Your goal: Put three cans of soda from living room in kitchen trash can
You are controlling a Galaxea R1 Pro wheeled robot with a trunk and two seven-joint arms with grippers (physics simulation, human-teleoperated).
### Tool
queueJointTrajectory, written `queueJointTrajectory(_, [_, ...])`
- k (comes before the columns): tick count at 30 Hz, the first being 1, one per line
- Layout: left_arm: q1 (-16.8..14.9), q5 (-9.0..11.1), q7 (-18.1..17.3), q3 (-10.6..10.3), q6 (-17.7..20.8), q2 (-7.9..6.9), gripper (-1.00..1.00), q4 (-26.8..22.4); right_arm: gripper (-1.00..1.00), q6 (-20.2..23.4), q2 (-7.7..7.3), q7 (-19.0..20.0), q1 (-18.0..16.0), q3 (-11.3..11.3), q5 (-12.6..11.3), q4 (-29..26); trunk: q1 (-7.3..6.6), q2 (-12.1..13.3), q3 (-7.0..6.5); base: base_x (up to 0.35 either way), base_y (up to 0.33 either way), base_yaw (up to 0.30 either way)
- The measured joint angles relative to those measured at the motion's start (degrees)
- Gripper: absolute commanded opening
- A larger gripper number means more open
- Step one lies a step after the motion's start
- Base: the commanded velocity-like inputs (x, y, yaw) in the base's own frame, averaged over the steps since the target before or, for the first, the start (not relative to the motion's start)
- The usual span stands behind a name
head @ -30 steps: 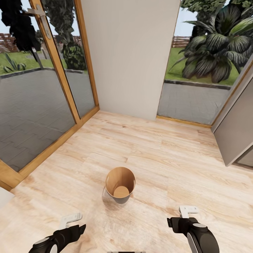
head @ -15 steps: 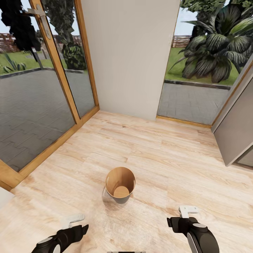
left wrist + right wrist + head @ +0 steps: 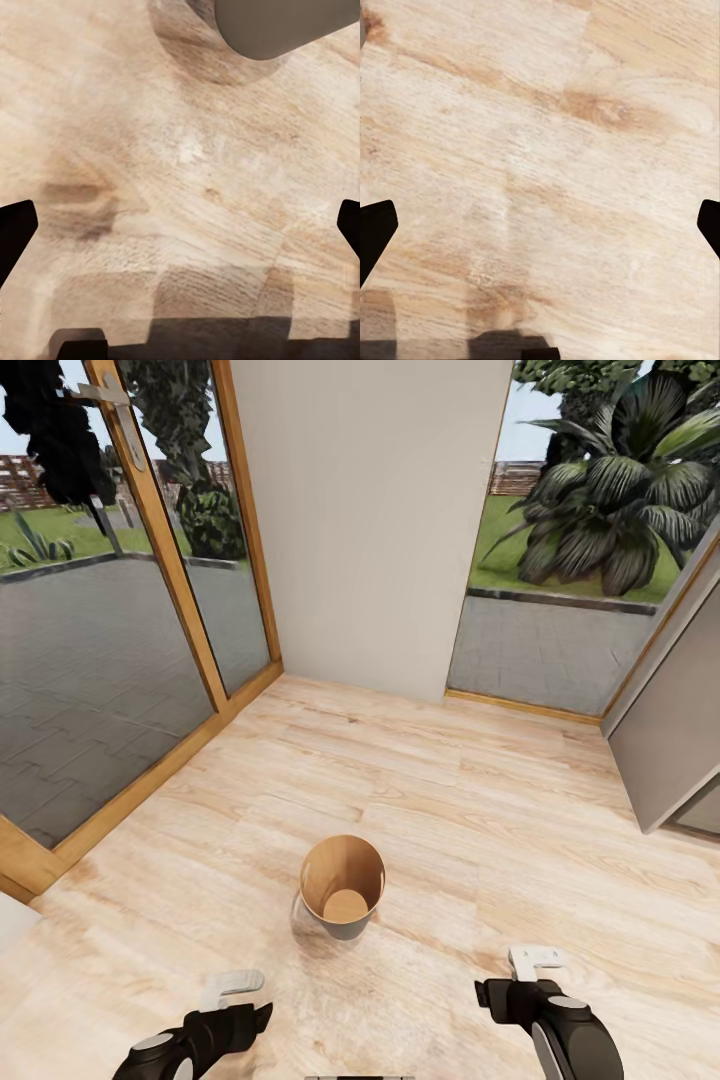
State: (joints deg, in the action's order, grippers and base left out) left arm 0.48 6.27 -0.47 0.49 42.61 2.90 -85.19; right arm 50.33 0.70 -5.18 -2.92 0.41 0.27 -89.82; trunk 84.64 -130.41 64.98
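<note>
The tash can (image 3: 343, 887) stands upright on the pale wood floor in the middle of the head view, dark grey outside, and its tan inside shows no can. Its grey wall (image 3: 279, 26) also appears in the left wrist view. My left gripper (image 3: 232, 992) hovers low, near and to the left of the bin, open and holding nothing (image 3: 180, 225). On the bin's near right hangs my right gripper (image 3: 537, 963), also open and empty over bare planks (image 3: 540, 225). The cans of soda are out of view.
Wood-framed glass doors (image 3: 110, 660) run along the left. A white wall section (image 3: 370, 520) stands straight ahead with a glass opening (image 3: 570, 610) to its right. A grey cabinet side (image 3: 675, 730) juts in at the right. Floor lies open around the bin.
My left gripper has slid to the right, closer to the bin's near side. The right gripper and the bin have stayed put.
</note>
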Motion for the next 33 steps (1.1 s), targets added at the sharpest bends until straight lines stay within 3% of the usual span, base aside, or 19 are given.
queueJointTrajectory(7, [0.0,0.0,0.0,0.0,-0.2,0.00,1.00,0.0,1.00,0.0,0.00,0.0,0.0,1.4,0.0,0.0,0.00,0.0,0.00,0.000,0.000,0.000])
queueJointTrajectory(19, [0.0,0.1,-0.1,-0.2,-0.3,-0.08,1.00,0.1,1.00,-0.1,0.00,0.0,0.0,1.9,-0.1,0.1,0.00,0.0,0.00,0.022,0.000,0.000])
queueJointTrajectory(33, [0.0,0.2,-0.6,-0.2,-0.4,-0.34,1.00,0.3,1.00,-0.2,0.00,-0.1,0.0,2.9,-0.1,0.1,0.00,0.0,0.00,0.302,0.000,0.000])
